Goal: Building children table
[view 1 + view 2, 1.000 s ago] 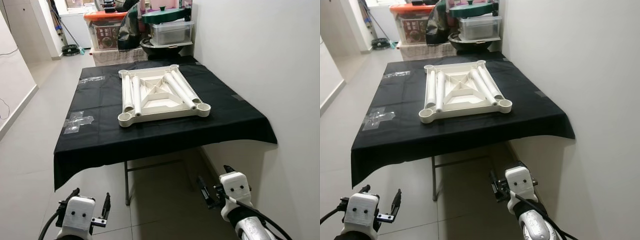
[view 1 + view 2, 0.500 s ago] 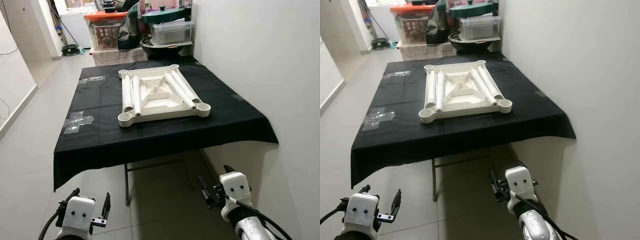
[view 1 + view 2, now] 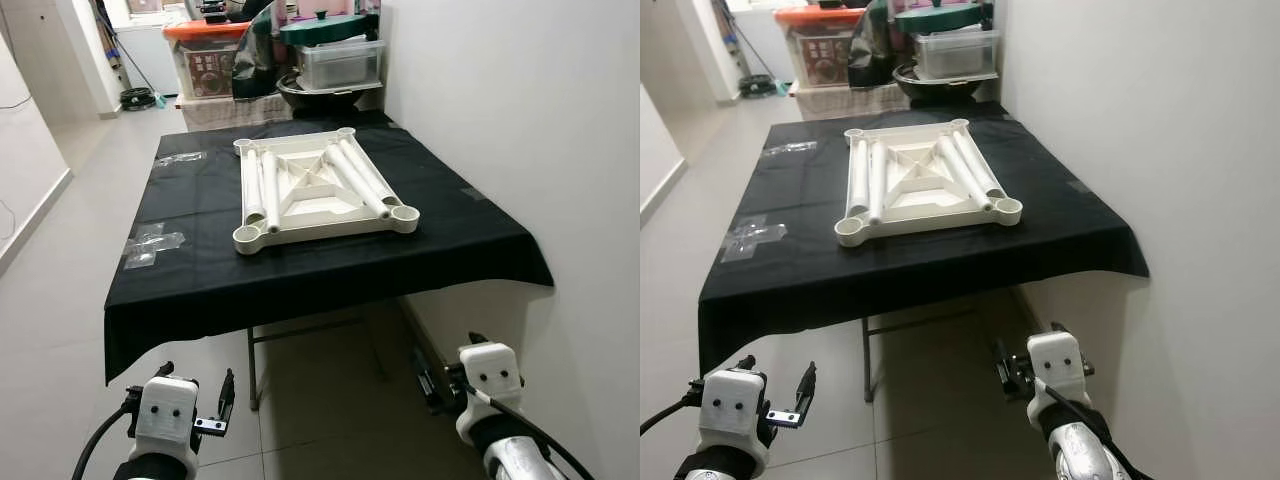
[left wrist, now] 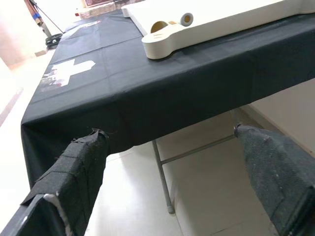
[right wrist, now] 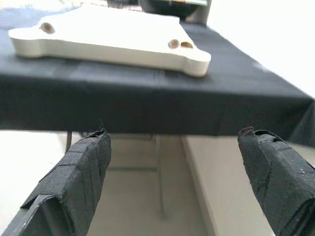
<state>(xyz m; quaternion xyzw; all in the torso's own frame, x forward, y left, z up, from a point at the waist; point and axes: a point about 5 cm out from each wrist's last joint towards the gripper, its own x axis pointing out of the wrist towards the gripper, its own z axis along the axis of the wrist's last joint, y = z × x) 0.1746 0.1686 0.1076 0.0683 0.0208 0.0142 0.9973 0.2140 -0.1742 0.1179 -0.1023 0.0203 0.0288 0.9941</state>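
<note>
The cream child's tabletop (image 3: 318,196) lies upside down on a table under a black cloth (image 3: 200,275). Several white leg tubes rest in its underside, two along the left (image 3: 262,186) and two along the right (image 3: 362,180). My left gripper (image 3: 197,373) hangs open in front of the cloth's front edge. My right gripper (image 3: 450,358) is also in front of the table, near its right front corner, open and holding nothing. In the left wrist view the left gripper (image 4: 168,132) faces the tabletop's corner socket (image 4: 167,37). The right gripper (image 5: 173,132) faces the tabletop's front edge (image 5: 113,46).
A white wall (image 3: 520,120) runs close along the table's right side. Storage bins stand behind it: an orange-lidded box (image 3: 208,60) and a clear bin (image 3: 340,62). Clear tape patches (image 3: 150,245) stick to the cloth. A folding leg (image 3: 252,370) stands beneath. Tiled floor (image 3: 60,290) is on the left.
The whole picture has shifted a little, so the camera moved. Both grippers sit slightly further right and stay open. Nothing on the table has moved.
</note>
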